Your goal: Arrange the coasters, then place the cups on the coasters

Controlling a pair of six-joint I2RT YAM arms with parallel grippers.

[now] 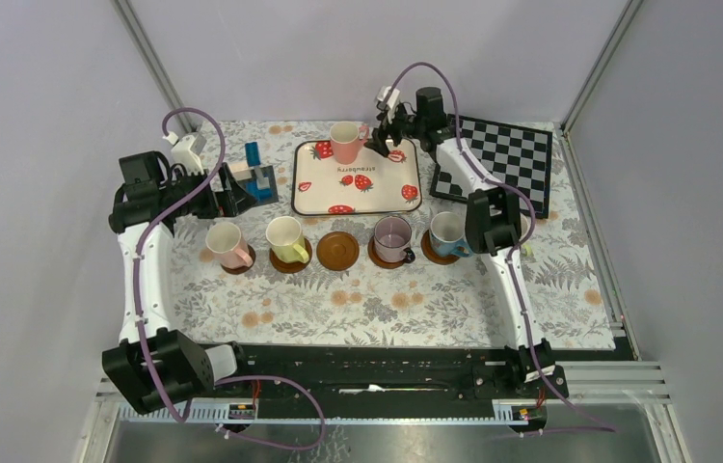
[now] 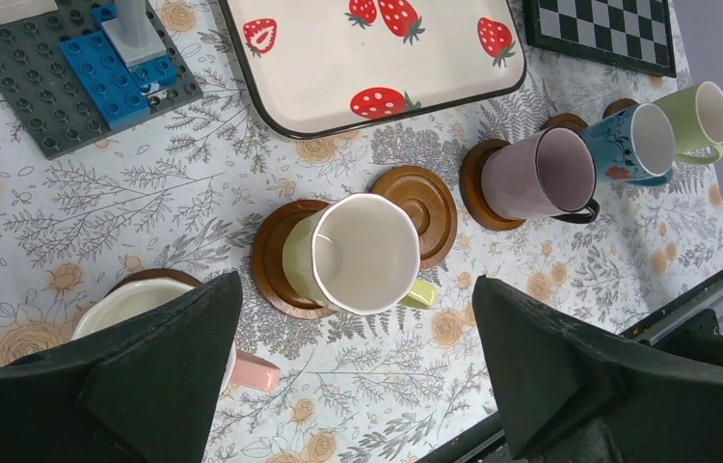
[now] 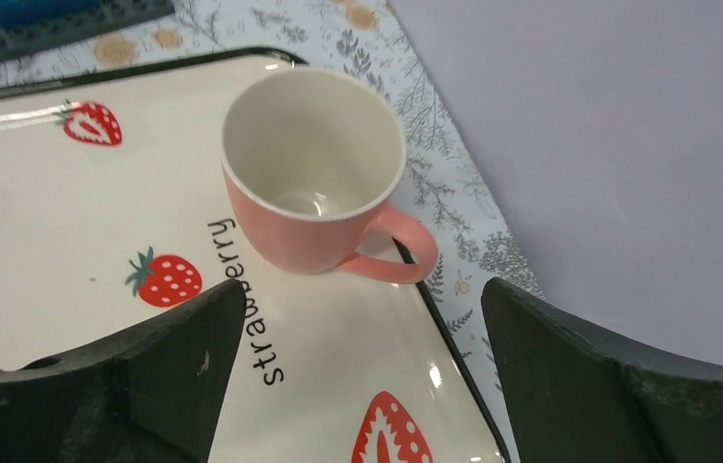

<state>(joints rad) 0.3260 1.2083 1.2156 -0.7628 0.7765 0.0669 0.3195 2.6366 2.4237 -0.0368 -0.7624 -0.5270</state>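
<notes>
Tray (image 1: 377, 198) at rear centre of table (image 1: 387, 304), lone cup (image 1: 346, 142) on its far edge, chessboard (image 1: 504, 154) right of tray, brick plate (image 1: 242, 185) left, row of coasters (image 2: 271, 265) in front, bare coaster (image 1: 338, 250) mid-row, two cups (image 1: 286, 238) on coasters to its left, three to its right

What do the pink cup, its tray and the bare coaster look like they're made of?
Pink cup: likely glazed ceramic, glossy, white inside. Tray: perhaps enamelled metal or melamine; shiny white, dark rim, reflections. Bare coaster: apparently varnished wood, brown with a turned centre ring.
</notes>
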